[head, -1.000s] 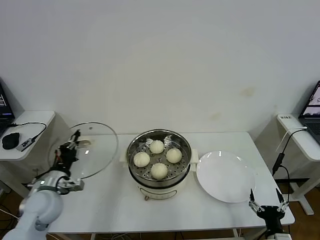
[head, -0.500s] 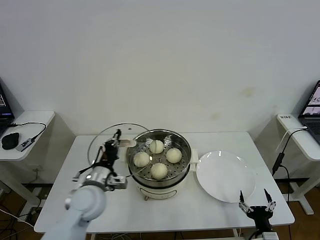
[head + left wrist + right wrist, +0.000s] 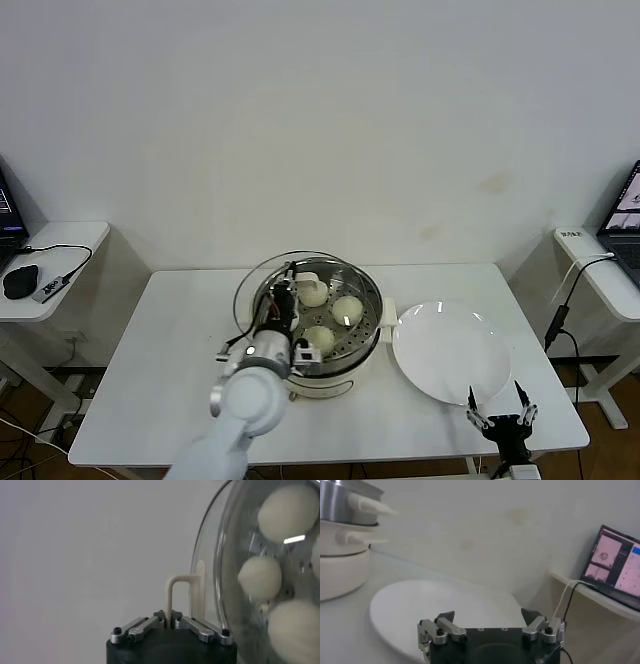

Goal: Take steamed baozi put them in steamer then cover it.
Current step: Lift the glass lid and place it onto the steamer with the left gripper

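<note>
- With the steamed baozi already lying on the perforated tray of the steamer, loading judged done; only the covering left.
- Held over the steamer's left part: the cover, tilted, not yet seated on the rim.
- Clamped shut on the cover's beige handle: the left hand, directly above the buns, one bun hidden beneath it in the head view.
- Just right of that hand, beside the steamer: bare white plate on the counter.
- Well away at the counter's near right corner, past the plate: right hand, spread wide, holding nothing, idle.
- Left wrist view alone: pinch on the handle up close, buns seen through the glass.
- Right wrist view alone: gaping fingers facing the plate, a laptop off on a side table.
- Head view alone: whole layout, cover's offset from the pot.
</note>
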{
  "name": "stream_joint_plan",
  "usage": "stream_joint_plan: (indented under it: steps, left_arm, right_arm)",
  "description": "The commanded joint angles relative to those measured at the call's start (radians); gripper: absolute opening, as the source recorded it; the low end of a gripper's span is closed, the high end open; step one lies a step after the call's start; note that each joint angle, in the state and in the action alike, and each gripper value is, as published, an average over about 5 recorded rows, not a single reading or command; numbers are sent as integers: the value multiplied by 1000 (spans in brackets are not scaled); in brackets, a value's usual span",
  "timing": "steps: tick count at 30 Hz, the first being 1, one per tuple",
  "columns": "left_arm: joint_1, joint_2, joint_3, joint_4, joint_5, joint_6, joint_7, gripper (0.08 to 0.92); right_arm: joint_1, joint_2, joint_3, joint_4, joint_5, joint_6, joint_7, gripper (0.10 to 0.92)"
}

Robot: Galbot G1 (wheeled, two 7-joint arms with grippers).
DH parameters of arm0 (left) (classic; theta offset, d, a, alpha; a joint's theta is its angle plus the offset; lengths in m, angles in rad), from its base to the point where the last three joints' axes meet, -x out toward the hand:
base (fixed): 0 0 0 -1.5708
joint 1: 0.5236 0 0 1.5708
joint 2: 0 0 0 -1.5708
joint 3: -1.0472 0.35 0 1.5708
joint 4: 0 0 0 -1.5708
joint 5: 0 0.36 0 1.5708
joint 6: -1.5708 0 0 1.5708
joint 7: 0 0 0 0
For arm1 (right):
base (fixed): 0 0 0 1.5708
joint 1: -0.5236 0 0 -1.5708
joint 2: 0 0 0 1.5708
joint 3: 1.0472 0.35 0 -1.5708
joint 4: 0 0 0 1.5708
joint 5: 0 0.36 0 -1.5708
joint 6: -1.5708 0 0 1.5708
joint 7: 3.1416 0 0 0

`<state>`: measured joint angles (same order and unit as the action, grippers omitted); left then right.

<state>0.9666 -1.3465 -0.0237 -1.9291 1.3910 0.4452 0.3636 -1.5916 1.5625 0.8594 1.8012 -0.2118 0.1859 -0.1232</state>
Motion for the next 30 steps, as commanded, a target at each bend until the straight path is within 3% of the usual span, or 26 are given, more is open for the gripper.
stream_joint_plan:
  steps: [1,11,30]
  left_arm:
    - [-25,-146,48,83,116,19,27,139]
    - [-22,-170,23,150,152,2,6,139]
    - [-6,-171,-5,164,154,-14,-18,139]
  right_arm:
    - [3,1,-4,-18,-18,6,3,823]
    - [-2,-5,-4,-21,-17,17,7,823]
    - [-2,-5,-10,-28,-21,22,8,823]
